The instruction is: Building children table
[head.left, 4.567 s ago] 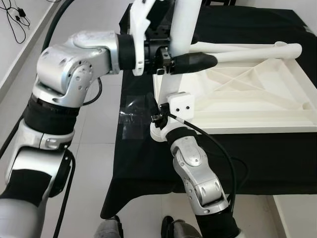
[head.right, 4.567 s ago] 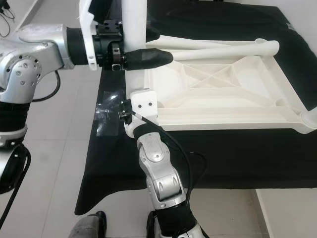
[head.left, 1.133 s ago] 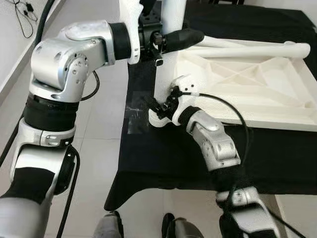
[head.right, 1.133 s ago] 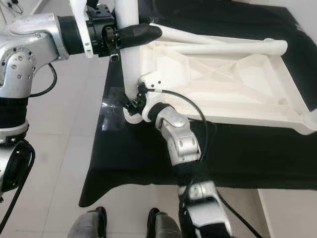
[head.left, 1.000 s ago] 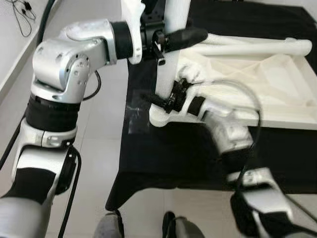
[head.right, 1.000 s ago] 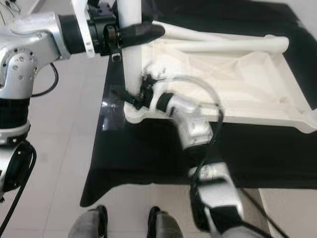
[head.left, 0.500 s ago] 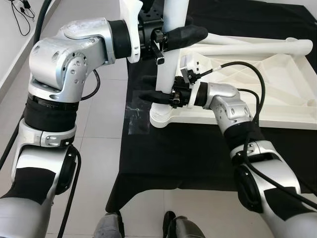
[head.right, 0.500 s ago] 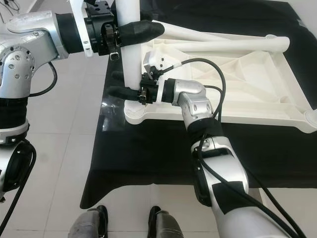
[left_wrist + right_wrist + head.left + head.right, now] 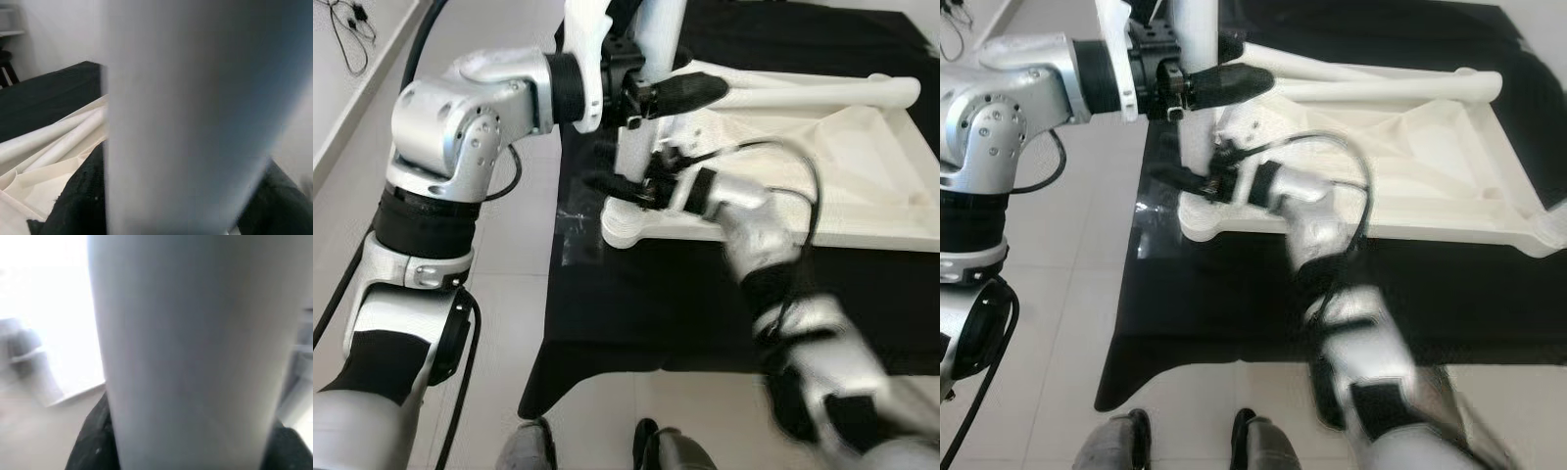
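A white children's table top (image 9: pixel 862 186) lies upside down on a black-draped table. One white table leg (image 9: pixel 634 147) stands upright in the top's near-left corner socket (image 9: pixel 622 223). My left gripper (image 9: pixel 661 86) is shut on the upper part of this leg, one black finger (image 9: pixel 1229 83) lying across its front. My right gripper (image 9: pixel 619 184) is shut on the same leg just above the socket; that arm is blurred. In both wrist views the leg (image 9: pixel 186 122) (image 9: pixel 195 333) sits between black fingers (image 9: pixel 78 196) (image 9: pixel 90 445). Two more legs (image 9: pixel 822 93) lie across the top's far side.
The black cloth (image 9: pixel 666 304) hangs over the table's near and left edges. Grey tiled floor (image 9: pixel 509 255) runs along the left, and a shiny tape patch (image 9: pixel 573 230) is on the cloth. Cables (image 9: pixel 352 29) lie at the far left. My feet (image 9: pixel 656 450) stand at the table's front.
My right arm swung up from below the corner and its fingers came around the leg's lower part. The left gripper kept its hold higher on the leg. The camera shifted slightly.
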### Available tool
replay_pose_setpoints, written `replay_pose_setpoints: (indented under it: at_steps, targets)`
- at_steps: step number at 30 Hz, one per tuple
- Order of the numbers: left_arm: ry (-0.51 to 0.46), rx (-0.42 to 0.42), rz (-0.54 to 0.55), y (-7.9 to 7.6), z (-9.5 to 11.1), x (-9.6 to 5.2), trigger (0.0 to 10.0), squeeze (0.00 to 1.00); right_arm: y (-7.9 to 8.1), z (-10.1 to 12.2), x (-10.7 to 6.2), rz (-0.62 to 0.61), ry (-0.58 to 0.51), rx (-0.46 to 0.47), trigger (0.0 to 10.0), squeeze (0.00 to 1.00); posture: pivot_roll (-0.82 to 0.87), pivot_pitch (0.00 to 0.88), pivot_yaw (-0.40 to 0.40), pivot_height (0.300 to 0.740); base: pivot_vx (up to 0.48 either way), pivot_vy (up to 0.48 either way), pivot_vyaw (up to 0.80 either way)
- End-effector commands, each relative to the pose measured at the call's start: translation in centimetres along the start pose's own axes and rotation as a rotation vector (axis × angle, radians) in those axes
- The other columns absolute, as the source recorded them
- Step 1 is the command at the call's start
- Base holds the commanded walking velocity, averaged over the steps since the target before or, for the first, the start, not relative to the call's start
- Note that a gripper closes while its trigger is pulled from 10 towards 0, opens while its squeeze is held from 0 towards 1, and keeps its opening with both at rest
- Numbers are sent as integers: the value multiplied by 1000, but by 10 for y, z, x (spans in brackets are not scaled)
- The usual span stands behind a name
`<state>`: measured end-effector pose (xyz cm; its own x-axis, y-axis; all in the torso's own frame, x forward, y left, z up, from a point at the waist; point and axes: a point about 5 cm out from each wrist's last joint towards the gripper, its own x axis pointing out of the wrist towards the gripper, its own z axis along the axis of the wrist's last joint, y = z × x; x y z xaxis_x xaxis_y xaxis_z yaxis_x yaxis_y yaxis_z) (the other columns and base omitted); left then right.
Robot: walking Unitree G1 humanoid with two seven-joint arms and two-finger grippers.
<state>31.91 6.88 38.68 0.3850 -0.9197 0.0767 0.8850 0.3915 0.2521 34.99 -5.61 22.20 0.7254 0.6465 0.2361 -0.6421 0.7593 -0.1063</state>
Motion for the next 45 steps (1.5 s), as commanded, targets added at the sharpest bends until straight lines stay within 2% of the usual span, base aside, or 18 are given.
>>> replay_pose_setpoints:
  at_steps: [1,3,5,13,14,19,20,22,23,25,26,28,29,31,32,33,38,45]
  targets:
    - [0,13,-70,-9,2,7,10000,0,7,-50,-26,-248,240,71,0,0,187,266,-82,740,0,0,0]
    - [5,16,-62,-6,1,7,10000,0,22,-53,-34,-335,246,80,0,0,174,257,-73,740,0,0,0]
    - [10,23,-64,-3,-1,10,10000,0,35,-50,-21,-280,211,49,0,0,168,228,-64,740,0,0,0]
    - [-2,39,-62,-6,4,10,10000,0,25,-42,-4,-266,191,-1,0,0,166,212,-71,740,0,0,0]
    - [-4,37,-69,-8,5,8,0,0,24,-41,-6,-280,196,-3,0,0,166,208,-70,740,0,0,0]
    - [-5,34,-92,-11,5,5,0,0,28,-36,-14,-318,219,-8,0,0,166,206,-68,740,0,0,0]
    - [-6,34,-95,-11,5,6,0,0,27,-34,-14,-313,219,-8,7098,0,165,204,-66,740,0,0,0]
    - [-6,35,-97,-11,5,7,0,0,25,-32,-13,-310,219,-8,7098,0,165,204,-66,740,0,0,0]
    - [-6,36,-98,-11,5,8,0,0,21,-27,-10,-298,200,-10,10000,0,164,205,-65,740,0,0,0]
    - [-7,37,-98,-10,5,8,0,0,16,-20,-6,-243,162,-8,10000,0,162,205,-64,740,0,0,0]
    - [-8,37,-97,-10,5,9,0,0,13,-13,-1,-142,124,0,10000,1000,160,206,-64,740,0,0,0]
    - [-8,38,-96,-9,5,9,0,0,11,-7,2,-54,99,-2,10000,1000,161,206,-64,740,0,0,0]
    - [-10,34,-95,-8,4,10,0,0,-1,11,7,153,30,-11,10000,1000,158,209,-65,740,0,0,0]
    - [-10,32,-94,-8,4,10,0,0,-6,19,7,211,3,-19,10000,1000,158,209,-65,740,0,0,0]
    - [-10,31,-94,-8,3,10,0,0,-13,27,7,299,-10,-22,10000,741,159,212,-64,740,0,0,0]
    - [-9,30,-94,-8,3,9,0,0,-20,31,6,373,-5,-39,10000,0,158,212,-65,740,0,0,0]
    - [-11,26,-96,-9,3,10,0,0,-33,36,2,581,73,-59,10000,0,165,218,-67,740,0,0,0]
    - [-14,22,-90,-7,4,9,0,0,-43,36,9,635,123,-9,10000,0,173,225,-63,740,0,0,0]
